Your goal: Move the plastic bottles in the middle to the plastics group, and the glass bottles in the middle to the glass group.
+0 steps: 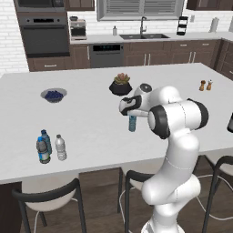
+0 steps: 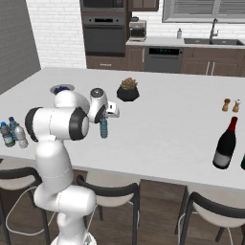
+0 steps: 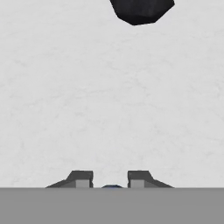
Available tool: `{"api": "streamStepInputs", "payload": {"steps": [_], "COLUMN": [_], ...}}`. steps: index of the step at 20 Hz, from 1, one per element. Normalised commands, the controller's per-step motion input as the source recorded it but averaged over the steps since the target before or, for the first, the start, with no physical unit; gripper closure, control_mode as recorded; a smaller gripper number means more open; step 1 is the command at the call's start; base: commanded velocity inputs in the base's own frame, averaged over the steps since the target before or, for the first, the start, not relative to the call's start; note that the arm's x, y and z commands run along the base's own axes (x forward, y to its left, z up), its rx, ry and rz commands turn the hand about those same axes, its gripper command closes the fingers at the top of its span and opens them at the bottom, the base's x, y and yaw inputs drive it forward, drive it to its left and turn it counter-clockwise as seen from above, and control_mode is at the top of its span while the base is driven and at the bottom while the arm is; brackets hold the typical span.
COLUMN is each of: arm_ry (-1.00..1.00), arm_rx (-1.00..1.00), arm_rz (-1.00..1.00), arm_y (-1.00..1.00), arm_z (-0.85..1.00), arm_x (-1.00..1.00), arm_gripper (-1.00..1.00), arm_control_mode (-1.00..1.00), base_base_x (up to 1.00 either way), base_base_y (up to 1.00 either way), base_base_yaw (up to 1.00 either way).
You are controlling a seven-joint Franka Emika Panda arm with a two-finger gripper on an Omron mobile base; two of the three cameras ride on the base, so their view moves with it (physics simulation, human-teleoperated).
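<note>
Gripper (image 1: 132, 116) closed narrow on blue bottle (image 1: 132, 123), pinched near the cap; blue cap just visible between fingertips (image 3: 83, 180) in hand view. Bottle upright mid-bench, base apparently on or just above bench (image 1: 91, 123) — cannot tell which. Plastics group (image 1: 44, 146) at near left edge of bench, well apart from held bottle; clear bottle (image 1: 60, 147) standing just beside that pair. Dark wine bottle (image 2: 226, 143) standing far right on bench, near front edge.

Step in hand, by judgement: grasp taken, lift and carry left to follow. To do well: raise straight up first, bottle kept vertical, grip high on neck so likely to swing if moved fast. Travel low and steady toward left cluster, approach from open side, set down near but not touching standing bottles to avoid toppling them. Release only once base flat.

Arm pose: elbow folded high and close to body, forearm reaching forward, hand pointing straight down over mid-bench. Black plant pot (image 1: 120, 86) just beyond the hand, top of hand view; blueberry bowl (image 1: 53, 94) farther left, clear of likely path.
</note>
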Motion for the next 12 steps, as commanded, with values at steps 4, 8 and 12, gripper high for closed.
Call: {"api": "streamStepInputs", "payload": {"steps": [4, 8, 12], "arm_ry": [0.0, 0.0, 0.0], "arm_rx": [0.0, 0.0, 0.0], "arm_rz": [0.0, 0.0, 0.02], "arm_y": [0.0, 0.05, 0.32], "arm_z": [0.04, 0.45, 0.73], "arm_x": [0.0, 0.0, -0.05], "arm_gripper": [1.0, 1.0, 1.0], "arm_control_mode": [-1.0, -1.0, -1.0], "base_base_x": [0.0, 0.0, 0.0], "base_base_y": [0.0, 0.0, 0.0], "base_base_yaw": [0.0, 0.0, 0.0]}}
